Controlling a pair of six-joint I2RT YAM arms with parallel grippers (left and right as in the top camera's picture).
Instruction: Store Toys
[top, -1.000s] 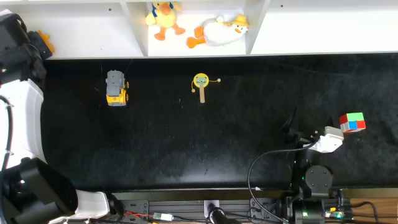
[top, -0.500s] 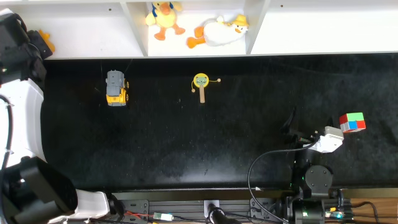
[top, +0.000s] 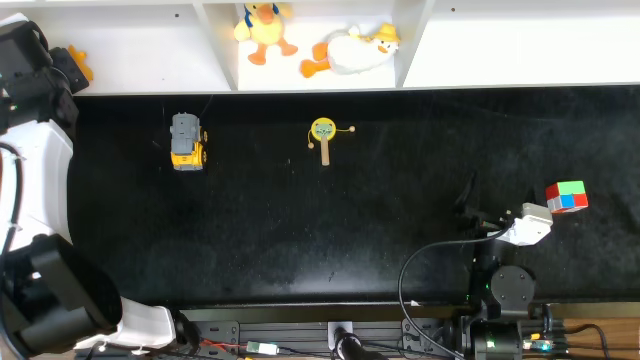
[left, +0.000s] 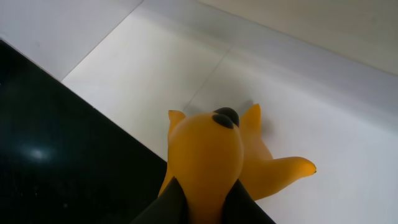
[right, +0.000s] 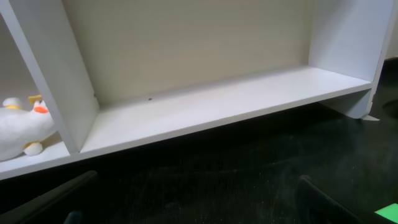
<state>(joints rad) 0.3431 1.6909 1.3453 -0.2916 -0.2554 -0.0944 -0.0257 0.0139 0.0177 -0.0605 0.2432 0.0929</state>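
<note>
White shelf bays (top: 130, 50) lined the frame's top above the black table (top: 300, 230). At upper left the left end effector (left: 205, 200) pinched an orange toy (left: 211, 152) over the end bay; lowering it fully before release seemed wise. The right end effector (right: 196, 202) rested spread.

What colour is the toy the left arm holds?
Orange with a black spot; the toy shows best in the left wrist view.

The toy (left: 208, 155) is orange, the duck (top: 264, 25) yellow, the cube (top: 566, 197) red-green-blue, the mat (top: 300, 230) black, the shelf (top: 140, 50) white.
</note>
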